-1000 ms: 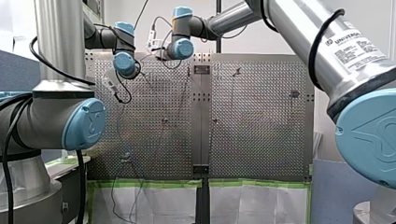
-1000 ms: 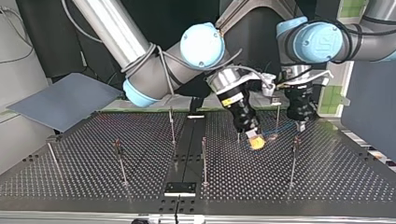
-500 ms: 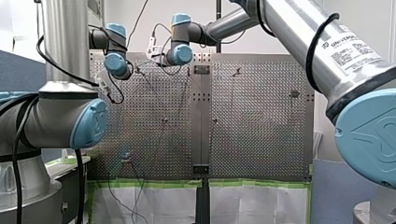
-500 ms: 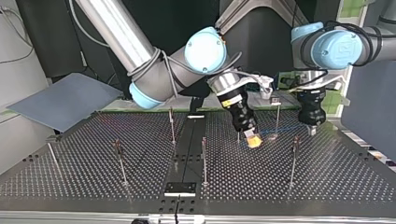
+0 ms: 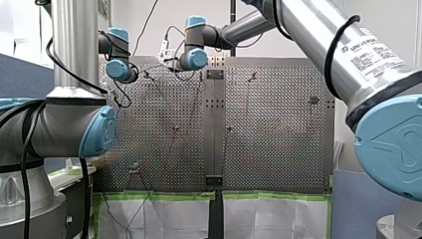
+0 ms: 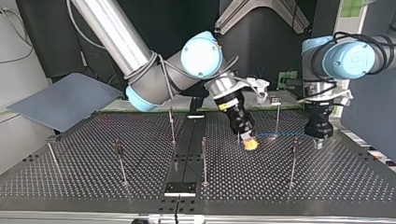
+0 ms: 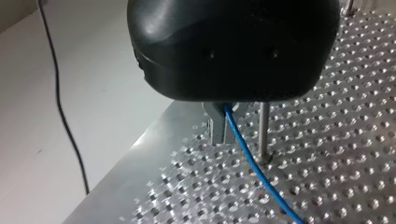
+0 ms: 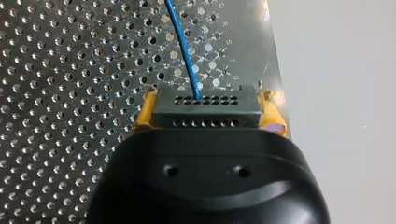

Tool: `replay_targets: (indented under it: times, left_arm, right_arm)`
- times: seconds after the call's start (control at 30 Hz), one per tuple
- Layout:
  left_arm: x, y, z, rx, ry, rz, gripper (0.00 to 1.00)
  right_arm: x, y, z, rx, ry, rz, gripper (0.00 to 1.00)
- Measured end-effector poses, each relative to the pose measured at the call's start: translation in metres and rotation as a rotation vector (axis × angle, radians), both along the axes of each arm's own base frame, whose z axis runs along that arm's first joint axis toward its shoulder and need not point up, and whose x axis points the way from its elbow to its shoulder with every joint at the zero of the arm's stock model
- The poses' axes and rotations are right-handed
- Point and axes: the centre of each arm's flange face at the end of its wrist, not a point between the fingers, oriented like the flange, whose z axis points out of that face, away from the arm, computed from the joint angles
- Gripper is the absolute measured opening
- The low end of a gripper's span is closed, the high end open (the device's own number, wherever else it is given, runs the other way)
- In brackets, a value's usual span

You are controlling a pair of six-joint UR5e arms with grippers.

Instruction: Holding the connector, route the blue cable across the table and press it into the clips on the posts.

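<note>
Right wrist view: connector (image 8: pixel 205 111) between yellow pads (image 8: pixel 144 114).

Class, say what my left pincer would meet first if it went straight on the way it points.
My left pincer would probably hit the perforated table first, beside a post; depth unclear.

A robotics lab: a silver perforated metal tabletop (image 6: pixel 327 177) studded with thin upright metal posts (image 6: pixel 204 158), two silver industrial arms with pale blue joint caps (image 6: pixel 112 28) reaching over it.

Slim posts (image 6: pixel 204 161) across the table (image 6: pixel 327 179)
</note>
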Motion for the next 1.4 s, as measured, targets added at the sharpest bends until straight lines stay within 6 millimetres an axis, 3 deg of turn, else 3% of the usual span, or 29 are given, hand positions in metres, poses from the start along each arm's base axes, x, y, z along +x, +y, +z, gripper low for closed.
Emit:
replay_targets:
  times: [0.23, 0.57, 0.9, 1.4]
  left_arm:
    - [0.008, 0.000, -0.008, 0.018, 0.007, -0.049, 0.00]
    - [0.020, 0.005, 0.004, -0.014, -0.080, -0.124, 0.00]
    - [0.042, 0.013, -0.020, -0.012, -0.053, -0.191, 0.00]
    - [0.050, 0.021, -0.020, -0.006, -0.069, -0.215, 0.00]
  right_arm:
    - [-0.006, -0.013, -0.002, 0.019, -0.010, -0.009, 0.00]
    - [-0.009, -0.023, -0.005, 0.024, -0.010, -0.007, 0.00]
    - [-0.013, -0.031, -0.007, 0.026, -0.009, -0.016, 0.00]
    - [-0.022, -0.055, -0.018, 0.036, 0.002, -0.049, 0.00]
